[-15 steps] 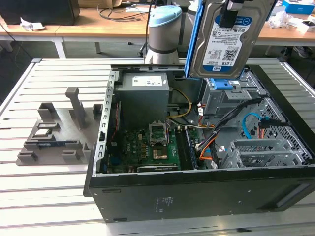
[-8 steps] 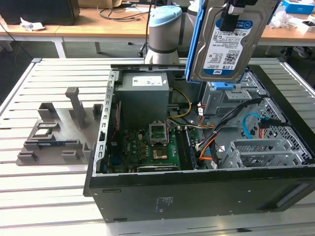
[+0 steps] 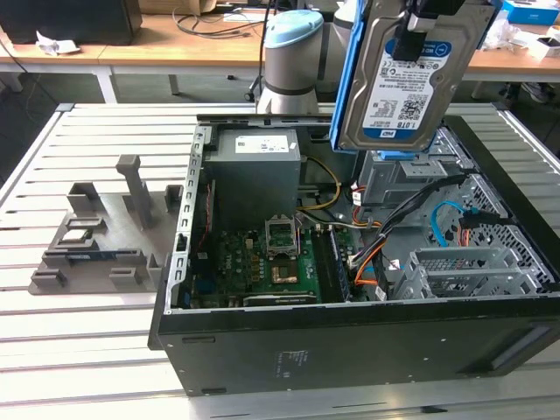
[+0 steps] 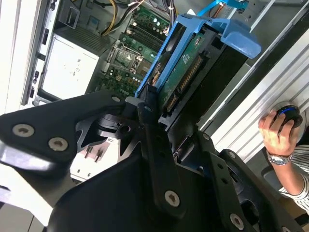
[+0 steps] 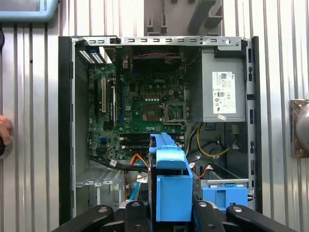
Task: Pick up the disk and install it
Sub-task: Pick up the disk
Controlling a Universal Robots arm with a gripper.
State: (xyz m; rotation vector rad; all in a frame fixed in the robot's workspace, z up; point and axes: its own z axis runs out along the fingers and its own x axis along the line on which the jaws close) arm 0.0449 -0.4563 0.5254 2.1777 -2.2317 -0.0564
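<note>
While hand (image 3: 419,33) clamps disk (image 3: 398,96), upper right of exterior view, long axis near vertical, blue bay (image 3: 395,158) just below.

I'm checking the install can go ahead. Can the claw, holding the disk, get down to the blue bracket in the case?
Probably yes. The claw holds the disk right above the open case, and the blue bracket sits uncovered beneath it. The cables beside it might snag.

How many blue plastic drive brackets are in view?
2. One bracket frames the disk, gripped by the end effector above the computer case; the other bracket sits bare inside that case. More may be hidden.
</note>
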